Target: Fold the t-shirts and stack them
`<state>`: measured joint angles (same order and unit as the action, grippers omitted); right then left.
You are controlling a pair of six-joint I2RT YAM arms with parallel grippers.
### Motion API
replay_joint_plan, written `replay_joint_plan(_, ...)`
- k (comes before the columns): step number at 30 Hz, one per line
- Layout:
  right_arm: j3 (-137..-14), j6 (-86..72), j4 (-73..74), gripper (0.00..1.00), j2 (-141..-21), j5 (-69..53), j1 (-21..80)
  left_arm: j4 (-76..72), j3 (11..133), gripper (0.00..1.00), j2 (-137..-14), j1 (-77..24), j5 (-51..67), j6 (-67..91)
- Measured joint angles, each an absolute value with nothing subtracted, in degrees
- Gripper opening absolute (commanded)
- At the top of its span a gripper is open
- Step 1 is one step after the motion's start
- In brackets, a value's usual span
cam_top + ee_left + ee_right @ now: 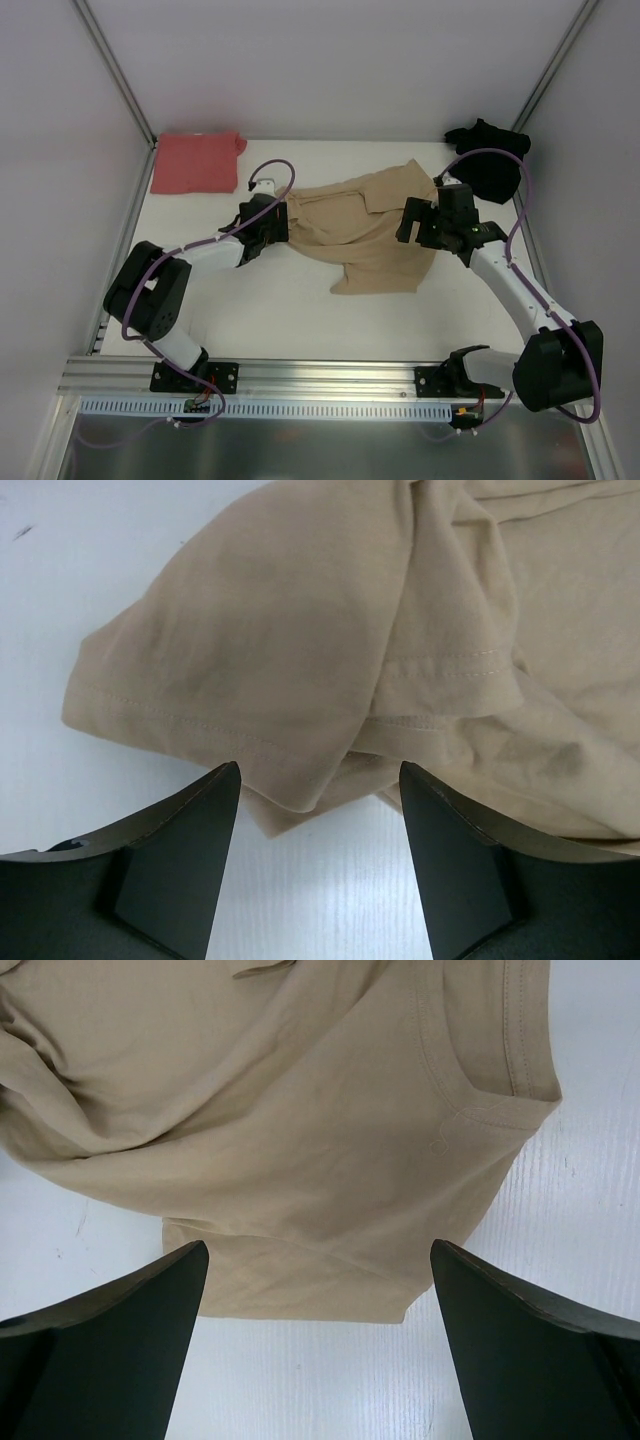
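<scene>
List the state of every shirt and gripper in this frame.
tan t-shirt: unfolded, rumpled, mid-table.
salmon-red t-shirt: folded flat, far left corner.
black t-shirt: bunched up, far right corner.
left gripper: open, at the tan sleeve hem.
right gripper: open, at the tan shirt's edge.

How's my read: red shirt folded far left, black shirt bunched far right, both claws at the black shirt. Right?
Wrong on the claws: the left claw and right claw are at the tan shirt, not the black shirt, as the top view shows. The red shirt folded far left, black bunched far right: correct.
</scene>
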<state>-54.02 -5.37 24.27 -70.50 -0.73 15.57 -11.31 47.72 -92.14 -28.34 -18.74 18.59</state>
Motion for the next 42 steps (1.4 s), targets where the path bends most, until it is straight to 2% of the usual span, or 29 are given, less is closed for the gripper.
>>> replay_joint_plan(8,-54.0,-5.3,24.3,0.99,-70.5,-0.7,15.3,-8.5,47.8,0.63,-92.7,-27.7,-21.8,18.5)
replay_joint_plan(10,-54.0,-5.3,24.3,0.99,-70.5,-0.7,15.2,-8.2,47.8,0.59,-92.9,-27.6,-22.2,18.6)
replay_joint_plan(12,-54.0,-5.3,24.3,0.99,-70.5,-0.7,15.1,-8.2,47.8,0.44,-93.3,-27.6,-22.9,18.7)
replay_joint_plan(14,-54.0,-5.3,24.3,1.0,-70.5,-0.7,15.1,-8.0,47.8,0.21,-93.8,-27.6,-23.2,18.8)
replay_joint_plan(15,-54.0,-5.3,24.3,0.99,-70.5,-0.7,15.0,-7.9,47.8,0.02,-94.0,-27.6,-23.3,18.6)
replay_joint_plan(16,-54.0,-5.2,24.3,0.99,-70.5,-0.7,14.9,-7.9,47.8,0.0,-94.3,-27.6,-23.5,18.8)
replay_joint_plan(23,-53.6,-5.0,24.3,0.99,-70.5,-0.7,14.4,-6.0,47.9,0.0,-93.9,-27.6,-24.8,18.5)
replay_joint_plan(28,-53.6,-4.8,24.3,0.99,-70.7,-0.8,14.3,-0.3,49.6,0.0,-83.7,-27.6,-28.1,16.7)
replay_joint_plan(33,-53.6,-4.8,24.3,0.99,-71.3,-1.0,14.3,1.2,58.6,0.0,-72.5,-26.4,-34.7,9.6)
replay_joint_plan(37,-53.7,-4.8,24.2,0.99,-71.7,-1.0,14.3,1.0,63.9,0.0,-69.7,-24.5,-38.1,5.2)
replay_joint_plan(42,-56.3,-3.3,24.6,1.0,-75.7,-0.9,14.1,3.2,63.7,0.0,-69.4,-24.2,-39.6,2.9)
